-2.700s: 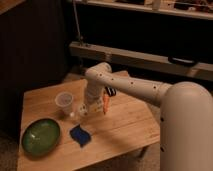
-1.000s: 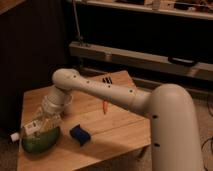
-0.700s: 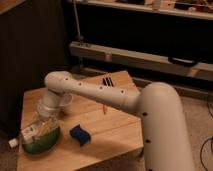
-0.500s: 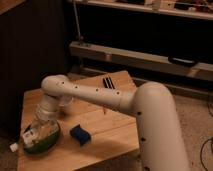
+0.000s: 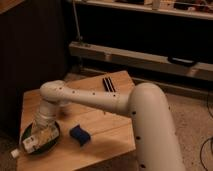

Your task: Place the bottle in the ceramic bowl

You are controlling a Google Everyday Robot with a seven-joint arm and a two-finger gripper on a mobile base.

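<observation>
The green ceramic bowl point(image 5: 54, 139) sits at the front left corner of the wooden table. My gripper point(image 5: 40, 134) is low over the bowl, reaching down from the white arm that crosses the table from the right. It is letting go of the clear bottle point(image 5: 31, 142), which lies tilted across the bowl. The bottle's white cap point(image 5: 15, 152) pokes out past the bowl's left rim. The arm and gripper hide much of the bowl's inside.
A blue sponge point(image 5: 80, 133) lies on the table point(image 5: 107, 127) just right of the bowl. A dark flat item point(image 5: 109, 83) lies near the table's far edge. A metal rail point(image 5: 150, 57) and dark shelving stand behind. The plastic cup is out of view.
The gripper has carried the bottle from the table's middle to the bowl at the left. Over the last second it has sunk lower into the bowl with the bottle.
</observation>
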